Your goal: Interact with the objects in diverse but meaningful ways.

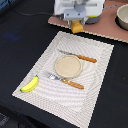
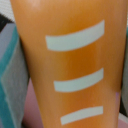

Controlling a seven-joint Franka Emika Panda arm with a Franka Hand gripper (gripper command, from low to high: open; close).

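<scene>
The bread loaf [image 1: 76,26], golden-brown, sits under the tool [image 1: 77,21] at the far edge of the placemat [image 1: 97,75], where the brown board [image 1: 107,25] begins; the tool grasps it. We see open mat around the plate [image 1: 68,66], knife [image 1: 77,56], fork [image 1: 65,81] and the banana [image 1: 29,84] at the near left corner. Only our wrist view shows the loaf's [image 2: 65,65] three pale slashes.

arm: at far edge, exterior view | gripper [image 1: 76,22]: pointing down | fingers: closed on something
</scene>
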